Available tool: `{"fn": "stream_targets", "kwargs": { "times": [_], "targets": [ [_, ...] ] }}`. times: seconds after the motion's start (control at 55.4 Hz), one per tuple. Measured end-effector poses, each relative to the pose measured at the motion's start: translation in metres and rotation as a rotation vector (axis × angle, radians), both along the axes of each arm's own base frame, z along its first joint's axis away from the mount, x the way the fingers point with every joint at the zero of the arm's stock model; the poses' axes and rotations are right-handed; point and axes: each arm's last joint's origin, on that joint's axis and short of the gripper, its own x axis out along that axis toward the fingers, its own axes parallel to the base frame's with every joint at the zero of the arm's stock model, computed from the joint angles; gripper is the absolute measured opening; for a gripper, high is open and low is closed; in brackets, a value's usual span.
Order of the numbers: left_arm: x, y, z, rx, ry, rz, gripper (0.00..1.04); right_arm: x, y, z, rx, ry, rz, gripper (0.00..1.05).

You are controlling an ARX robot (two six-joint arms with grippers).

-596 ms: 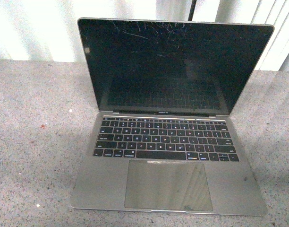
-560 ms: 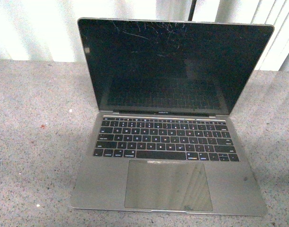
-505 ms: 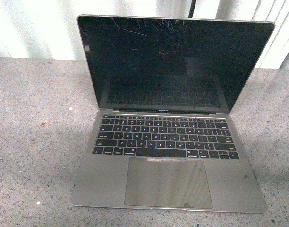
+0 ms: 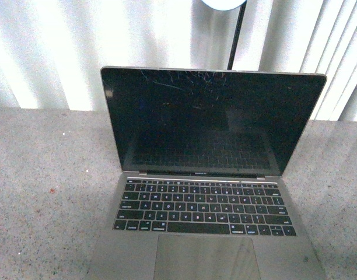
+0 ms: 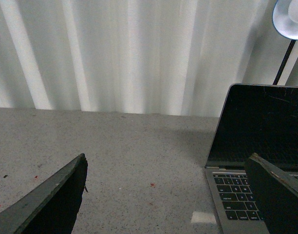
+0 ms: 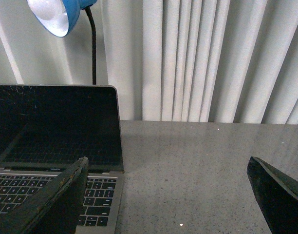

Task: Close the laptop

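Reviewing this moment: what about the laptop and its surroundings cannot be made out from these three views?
- Front view: the front edge of the laptop and part of the trackpad, cut off by the picture's bottom edge.
- All views: the back of the screen, turned away from every camera.
- Front view: the head of the lamp, cropped at the top.
- Legends on the keys: too small and blurred.

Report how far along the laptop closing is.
Done: nothing yet. The laptop is open, its screen upright above the keyboard. In hand: the left end effector and the right end effector are both open, beside the laptop and touching nothing. Left: bring an end effector to the screen's top edge and fold it down onto the keyboard.
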Motion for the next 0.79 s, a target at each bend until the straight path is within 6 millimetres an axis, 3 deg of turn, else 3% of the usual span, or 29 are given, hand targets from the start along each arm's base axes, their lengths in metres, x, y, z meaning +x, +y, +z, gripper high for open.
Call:
{"fn": "stream_targets", "kwargs": {
  "times": [0.487, 0.578, 0.668, 0.794],
  "targets": [
    [0.0, 0.0, 0.0, 0.0, 0.002, 0.0, 0.98, 0.0, 0.0, 0.0, 0.0, 0.0, 0.0, 0.97],
    [0.004, -0.001, -0.003, -0.108, 0.185, 0.166, 0.98, 0.0, 0.0, 0.0, 0.018, 0.091, 0.036, 0.97],
    [0.016, -0.005, 0.006, -0.16, 0.21, 0.165, 0.98, 0.009, 0.001, 0.009, 0.046, 0.369, 0.122, 0.97],
    [0.038, -0.014, 0.035, -0.14, 0.129, 0.022, 0.98, 0.039, 0.003, 0.042, -0.008, 0.351, 0.215, 0.97]
  ]
}}
